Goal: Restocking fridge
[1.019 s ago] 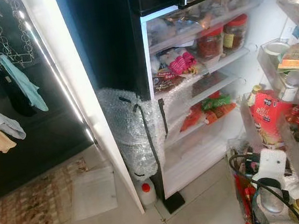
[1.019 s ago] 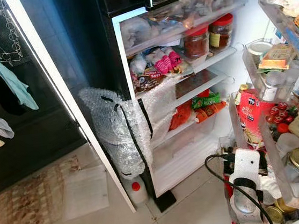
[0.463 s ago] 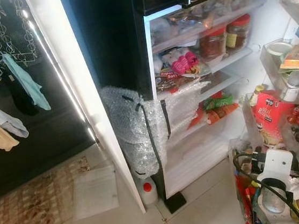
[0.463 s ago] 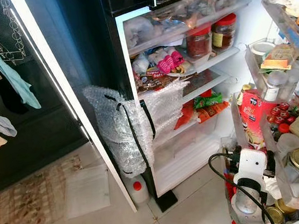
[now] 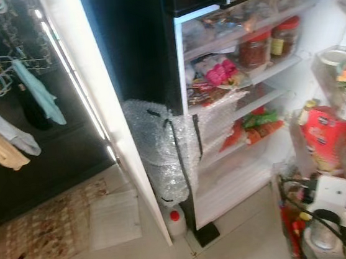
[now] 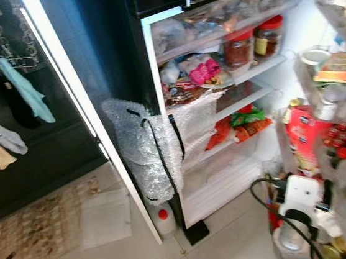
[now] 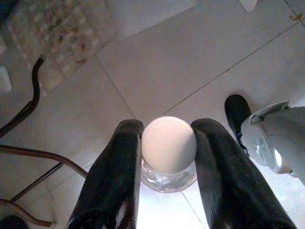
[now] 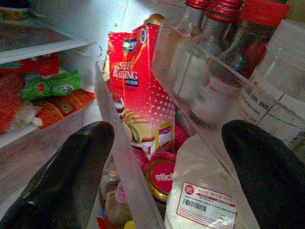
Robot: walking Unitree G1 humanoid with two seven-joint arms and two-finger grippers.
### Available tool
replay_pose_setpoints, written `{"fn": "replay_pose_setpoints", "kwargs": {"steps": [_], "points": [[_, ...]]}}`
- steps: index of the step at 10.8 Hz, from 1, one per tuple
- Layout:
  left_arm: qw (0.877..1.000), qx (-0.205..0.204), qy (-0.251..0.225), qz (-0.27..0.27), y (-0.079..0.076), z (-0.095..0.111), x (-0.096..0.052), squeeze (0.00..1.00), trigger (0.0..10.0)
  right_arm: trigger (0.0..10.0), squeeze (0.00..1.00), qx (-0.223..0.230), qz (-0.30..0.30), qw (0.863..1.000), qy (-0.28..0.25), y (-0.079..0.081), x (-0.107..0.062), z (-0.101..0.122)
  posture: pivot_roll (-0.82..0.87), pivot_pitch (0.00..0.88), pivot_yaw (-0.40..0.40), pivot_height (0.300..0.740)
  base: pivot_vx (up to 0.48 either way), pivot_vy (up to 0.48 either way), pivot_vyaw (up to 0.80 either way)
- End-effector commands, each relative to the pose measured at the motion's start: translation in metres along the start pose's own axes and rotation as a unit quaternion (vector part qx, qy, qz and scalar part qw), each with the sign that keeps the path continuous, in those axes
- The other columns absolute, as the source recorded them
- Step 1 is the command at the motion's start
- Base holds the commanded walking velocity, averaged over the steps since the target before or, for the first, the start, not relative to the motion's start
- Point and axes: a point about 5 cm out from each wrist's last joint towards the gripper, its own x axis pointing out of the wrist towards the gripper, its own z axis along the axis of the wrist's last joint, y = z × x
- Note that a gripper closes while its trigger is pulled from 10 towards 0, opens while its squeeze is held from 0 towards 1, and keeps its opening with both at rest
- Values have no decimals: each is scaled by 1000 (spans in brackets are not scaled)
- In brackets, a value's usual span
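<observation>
Fridge stands wide open, shelves crammed, with a wad of bubble wrap hanging off its side. Door racks are stuffed too; the right tool sits spread wide, gripping nothing, facing a red flour box. Left tool is clamped on a white-capped jar above the floor.

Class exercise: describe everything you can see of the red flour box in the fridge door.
The red flour box is a tall carton, seemingly cardboard, printed with white lettering, white dots and a picture of baked goods. It stands upright in a clear plastic door shelf, leaning slightly. A red-lidded jar sits at its base. The right gripper, fingers open, faces it without touching.
</observation>
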Motion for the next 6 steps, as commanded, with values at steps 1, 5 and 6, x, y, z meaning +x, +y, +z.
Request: {"fn": "replay_pose_setpoints", "kwargs": {"steps": [1,5,6], "points": [[1000,0,4,6,7,-3,-1,0,10000,10000,0,1,-27,1000,11,-11,2,-4,-98,0,84,740,0,0,0],[1000,1,3,6,8,-3,-1,0,10000,10000,0,-24,-83,996,15,-57,17,-7,-101,0,90,740,0,0,0],[1000,2,2,5,8,-3,-1,0,10000,10000,0,-35,-105,994,16,-78,23,-6,-103,0,90,740,0,0,0]]}}
